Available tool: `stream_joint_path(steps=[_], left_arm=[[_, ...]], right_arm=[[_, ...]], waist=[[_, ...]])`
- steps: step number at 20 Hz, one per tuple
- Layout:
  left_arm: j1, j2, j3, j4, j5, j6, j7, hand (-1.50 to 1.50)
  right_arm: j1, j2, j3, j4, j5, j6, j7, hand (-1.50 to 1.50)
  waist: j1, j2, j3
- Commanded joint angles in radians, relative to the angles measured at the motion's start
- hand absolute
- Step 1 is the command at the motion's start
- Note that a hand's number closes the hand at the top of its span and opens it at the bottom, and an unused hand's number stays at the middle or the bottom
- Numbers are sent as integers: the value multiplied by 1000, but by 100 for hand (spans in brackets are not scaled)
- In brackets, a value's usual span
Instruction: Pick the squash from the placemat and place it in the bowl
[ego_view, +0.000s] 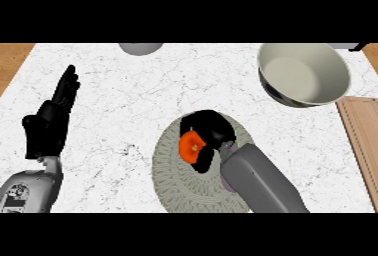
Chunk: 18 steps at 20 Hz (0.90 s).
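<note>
right robot hand (210, 129) curled round squash (191, 147) on placemat (171, 172); bowl (304, 75) well apart

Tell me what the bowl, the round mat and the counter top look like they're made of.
The bowl looks like glazed ceramic: smooth cream inside, soft sheen, darker outer wall. The mat looks woven, maybe cord or straw: grey-beige with ringed, braided ridges. The counter top looks like polished marble or a stone look-alike: white with thin dark veins.
</note>
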<state>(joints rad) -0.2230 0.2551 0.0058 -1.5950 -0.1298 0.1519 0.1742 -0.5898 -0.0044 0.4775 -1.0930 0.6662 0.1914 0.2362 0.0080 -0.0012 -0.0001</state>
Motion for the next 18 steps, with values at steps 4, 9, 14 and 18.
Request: stream_joint_path(steps=[4, 9, 14, 18], left_arm=[[-45, -28, -46, 10, -7, -19, -6, 0], [-56, -26, -48, 16, -19, -17, 6, 0], [-69, -32, -47, 30, -19, -17, 22, 0], [-76, -4, 0, 44, 10, -33, 21, 0]], right_arm=[[-202, 4, 85, 88, -123, -234, 473, 150], [-348, 4, 121, 24, -203, -475, 662, 150], [-525, 4, 171, 20, -144, -693, 844, 150], [-592, 4, 198, 68, -36, -790, 988, 150]], waist=[[88, 13, -1], [95, 7, -1], [76, 3, -2], [44, 0, -2]])
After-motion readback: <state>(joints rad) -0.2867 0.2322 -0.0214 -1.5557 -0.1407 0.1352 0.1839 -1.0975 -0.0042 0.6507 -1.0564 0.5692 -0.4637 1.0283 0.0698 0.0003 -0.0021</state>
